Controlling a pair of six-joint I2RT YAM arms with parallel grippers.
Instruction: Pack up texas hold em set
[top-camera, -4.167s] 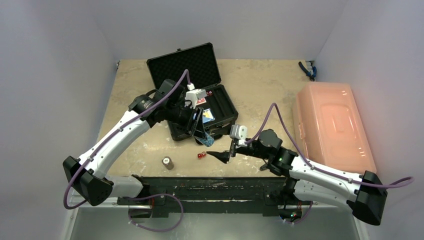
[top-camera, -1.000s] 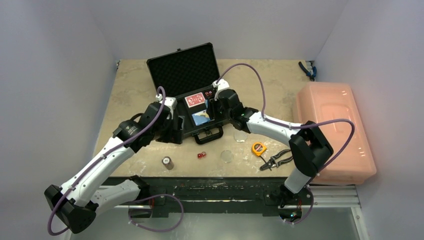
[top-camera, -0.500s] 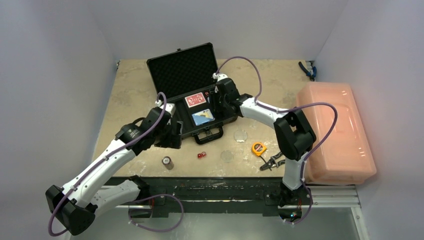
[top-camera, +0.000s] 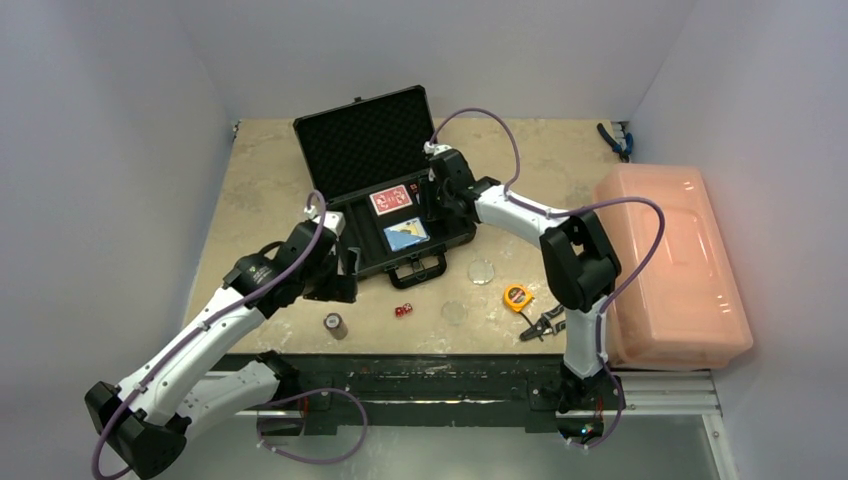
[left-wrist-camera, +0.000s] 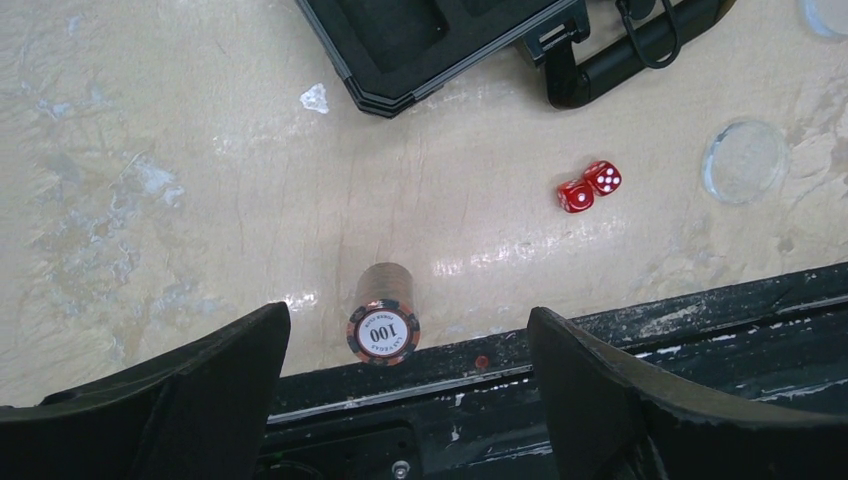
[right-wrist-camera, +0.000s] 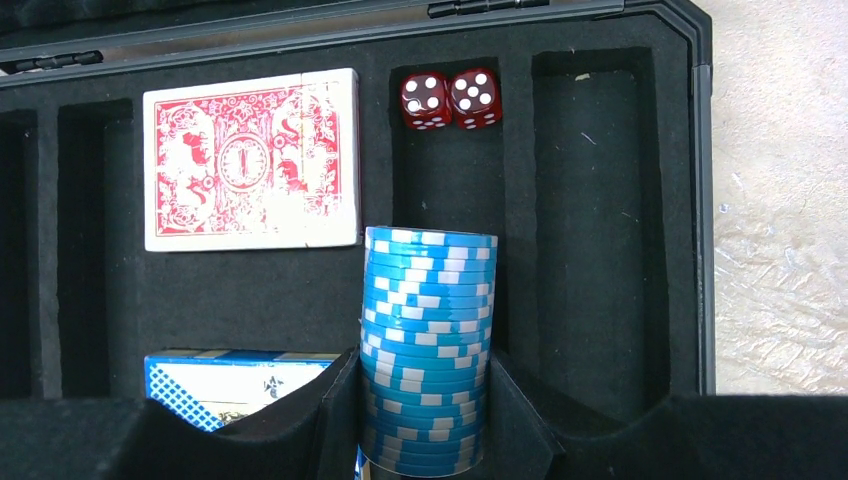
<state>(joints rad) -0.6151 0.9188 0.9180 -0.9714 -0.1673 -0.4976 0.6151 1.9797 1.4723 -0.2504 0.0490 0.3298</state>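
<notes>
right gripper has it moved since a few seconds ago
Yes. The right gripper, now gripping blue chips, went from beside the loose dice away from the bases to over the open case.

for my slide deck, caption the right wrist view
Right gripper holding a blue chip stack at the foam-lined case, with two red dice and a red card deck slotted.

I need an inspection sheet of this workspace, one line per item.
Surface: beige table, scuffed.
Job's things: black briefcase open; red deck, blue deck and two red dice in its foam; brown chip stack, two loose dice and two clear discs on the table.
Clutter: tape measure, black-handled pliers, blue-handled pliers at the far corner, pink plastic box.
Grippers: left gripper open, facing the brown chip stack; right gripper shut on a blue chip stack over the briefcase.
Cables: purple cables loop along both arms.
Surroundings: white walls.
</notes>
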